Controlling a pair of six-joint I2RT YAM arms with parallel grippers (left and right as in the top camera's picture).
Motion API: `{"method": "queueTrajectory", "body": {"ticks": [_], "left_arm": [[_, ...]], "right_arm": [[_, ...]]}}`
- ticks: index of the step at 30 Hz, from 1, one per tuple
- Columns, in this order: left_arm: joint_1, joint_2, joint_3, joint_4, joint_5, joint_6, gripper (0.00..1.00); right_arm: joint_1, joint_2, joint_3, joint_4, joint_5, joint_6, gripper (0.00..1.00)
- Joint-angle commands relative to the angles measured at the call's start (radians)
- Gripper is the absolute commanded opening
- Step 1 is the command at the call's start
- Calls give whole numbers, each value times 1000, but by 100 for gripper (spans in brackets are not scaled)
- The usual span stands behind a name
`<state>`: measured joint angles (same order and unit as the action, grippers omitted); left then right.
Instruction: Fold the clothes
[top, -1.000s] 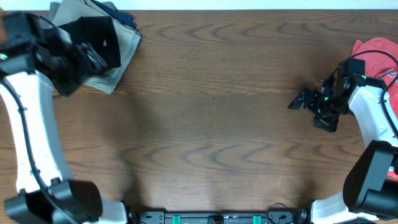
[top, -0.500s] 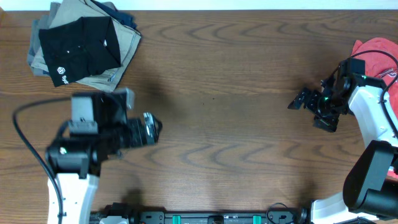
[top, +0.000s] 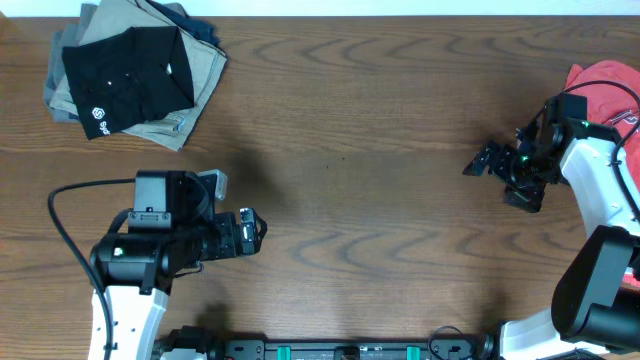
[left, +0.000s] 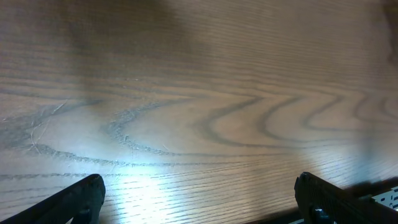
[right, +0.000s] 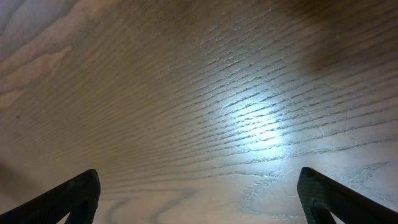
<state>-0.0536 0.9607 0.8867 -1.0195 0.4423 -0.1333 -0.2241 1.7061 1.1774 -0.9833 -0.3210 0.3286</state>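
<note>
The clothes (top: 125, 85), a black garment with a small white logo, lie in the upper left of the frame on top of grey and blue folded clothes, close to the bench's (top: 340, 150) far edge. It looks like a tidy, folded bundle.

The left fingers (left: 78, 200) stand wide apart with nothing between them, low in the lower left of the overhead view and well apart from the pile. The right fingers (right: 71, 198) are likewise spread and empty at the right, near a red T-shirt (top: 600, 85) at the bench's right edge.

To my eye, the risk is at the pile. A deep pinch could catch the clothes beneath along with the black cloth and drag both, and a push toward the far edge could send the stack over. On the right, the arm could snag the red shirt.

The whole middle of the bench is bare wood, with ample room to spread and fold.
</note>
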Motion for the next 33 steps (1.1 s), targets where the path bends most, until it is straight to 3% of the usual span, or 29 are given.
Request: {"method": "queueTrajectory", "body": {"ticks": [1, 14, 21, 26, 29, 33], "left_arm": [[-2, 5, -1, 0, 2, 9, 98], [-2, -46, -24, 38, -54, 9, 98], [-5, -333, -280, 290, -54, 6, 98], [-4, -565, -473, 332, -54, 6, 98], [-4, -639, -532, 337, -55, 6, 98], [-4, -690, -599, 474, -66, 5, 98]], "right_arm": [[-4, -19, 14, 0, 0, -12, 99], [-4, -19, 14, 0, 0, -12, 99], [-4, -19, 14, 0, 0, -12, 99], [-4, -19, 13, 0, 0, -12, 99], [-4, -19, 14, 0, 0, -12, 99], [-4, -19, 14, 0, 0, -12, 99]]}}
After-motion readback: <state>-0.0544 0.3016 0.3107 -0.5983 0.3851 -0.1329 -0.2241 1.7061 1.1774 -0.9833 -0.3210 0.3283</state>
